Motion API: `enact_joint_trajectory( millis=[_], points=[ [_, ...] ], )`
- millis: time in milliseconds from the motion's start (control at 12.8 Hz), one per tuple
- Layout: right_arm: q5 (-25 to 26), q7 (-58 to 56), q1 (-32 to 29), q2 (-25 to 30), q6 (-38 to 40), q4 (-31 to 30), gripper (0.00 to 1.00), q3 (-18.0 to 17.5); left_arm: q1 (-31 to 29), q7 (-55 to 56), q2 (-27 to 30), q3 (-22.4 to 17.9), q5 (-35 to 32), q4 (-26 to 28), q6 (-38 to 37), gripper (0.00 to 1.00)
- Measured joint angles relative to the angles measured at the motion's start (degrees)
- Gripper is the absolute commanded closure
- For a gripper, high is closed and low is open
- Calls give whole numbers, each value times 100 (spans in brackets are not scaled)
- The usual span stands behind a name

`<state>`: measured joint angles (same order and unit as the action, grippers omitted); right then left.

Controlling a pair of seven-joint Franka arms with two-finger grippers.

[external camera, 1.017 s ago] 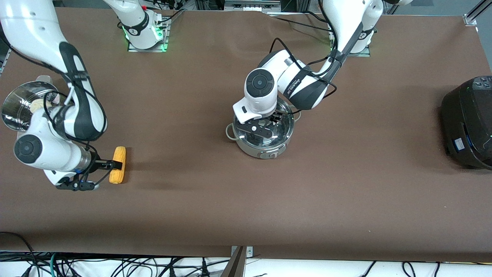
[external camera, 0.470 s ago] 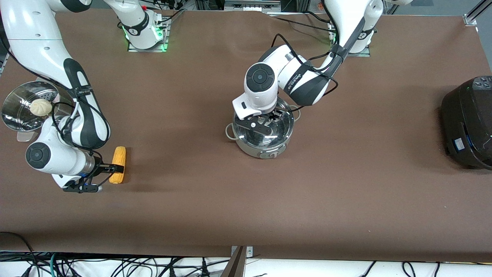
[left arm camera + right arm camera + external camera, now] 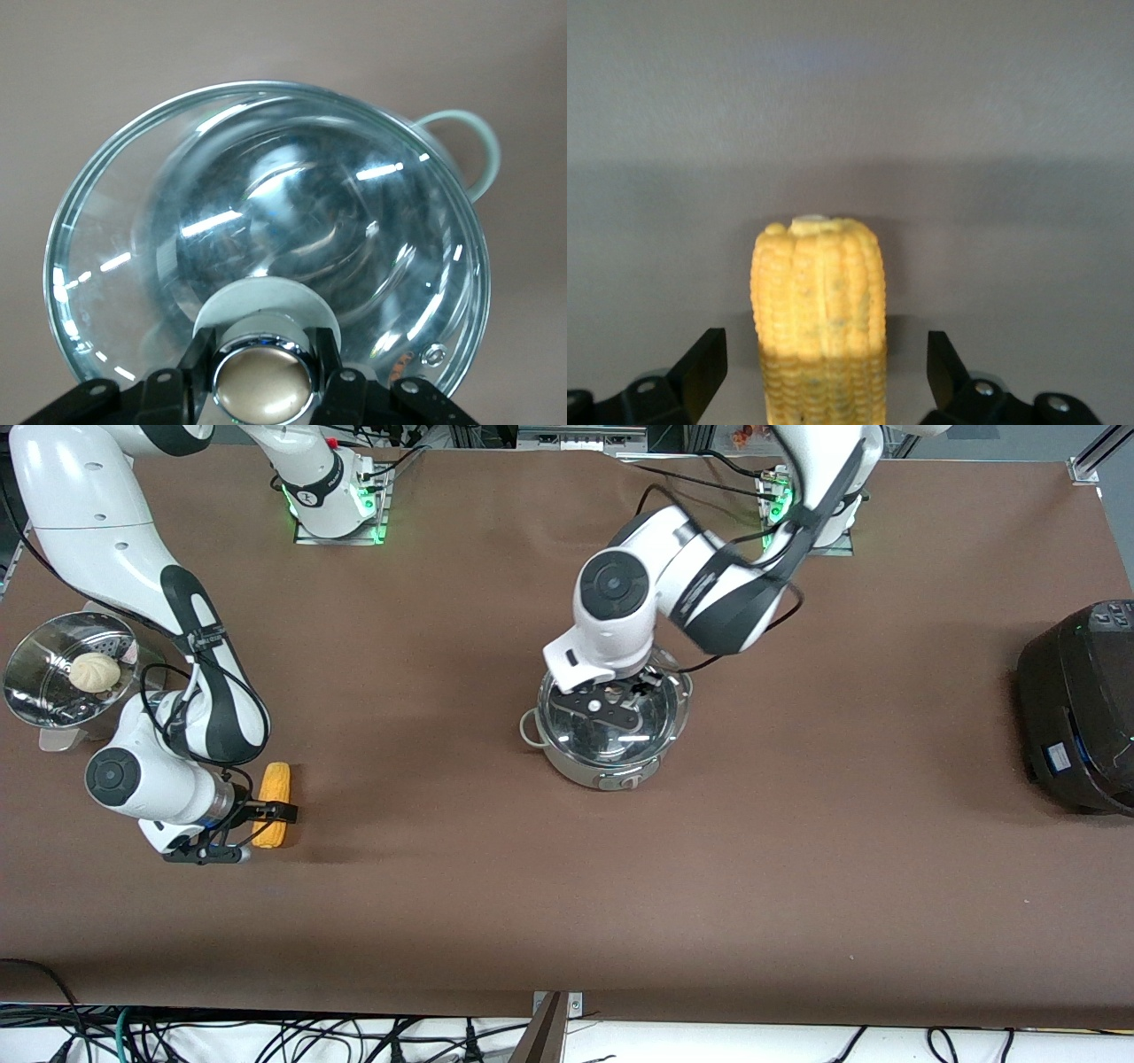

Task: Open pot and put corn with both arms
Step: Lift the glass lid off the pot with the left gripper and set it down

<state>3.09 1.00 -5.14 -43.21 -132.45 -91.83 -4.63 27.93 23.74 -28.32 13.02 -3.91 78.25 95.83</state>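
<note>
From the front, shows the pot [image 3: 607, 771] at the middle of the surface [image 3: 797, 868], with the left gripper [image 3: 611, 707] over it and the glass lid [image 3: 660, 713] under that gripper; cannot tell here whether the lid's rim touches the pot. Places the corn [image 3: 275, 784] toward the right arm's end of the surface, lying flat, with the right gripper [image 3: 282, 811] low over its nearer half. Finds a steamer basket [image 3: 35, 695] holding a bun [image 3: 95, 671] farther from the camera than the corn, and a black cooker [image 3: 1076, 708] at the left arm's end. From the left wrist, shows the fingers [image 3: 199, 354] closed on the tan knob [image 3: 263, 385] of the lid [image 3: 266, 204], and one loop handle of the pot [image 3: 474, 142] past the lid's rim. From the right wrist, shows the fingers [image 3: 704, 359] spread wide on either side of the corn [image 3: 819, 301], clear gaps between them and the cob.
</note>
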Motion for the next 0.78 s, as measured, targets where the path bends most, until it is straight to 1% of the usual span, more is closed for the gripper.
enact_joint_trajectory(
  millis=[78,157,235,391,548,626,704,783],
  points=[
    [-1,0,0,0,-4,-37,69,-2,-226,-35,298,-8,-2,-41,-479,100],
    [-1,0,0,0,-4,-58,90,-4,-553,-225,628,-12,-3,-49,-930,100],
    [-1,0,1,0,-4,-62,98,-9,-939,-647,907,-19,-6,-49,-1280,100],
    [-1,0,1,25,28,-57,99,-29,-1874,-1839,1265,-33,-6,0,-1655,100],
    [-1,0,0,140,275,-13,99,-103,-2933,-2848,1341,-39,52,217,-1677,100],
    [-1,0,2,259,511,36,99,-174,-3362,-3168,1285,-44,66,406,-1592,100],
    [-2,0,4,406,802,109,99,-255,-3636,-3326,1184,-45,68,666,-1392,100],
    [-34,0,4,554,1121,207,99,-360,-3752,-3357,1044,-44,68,1025,-879,100]
  ],
)
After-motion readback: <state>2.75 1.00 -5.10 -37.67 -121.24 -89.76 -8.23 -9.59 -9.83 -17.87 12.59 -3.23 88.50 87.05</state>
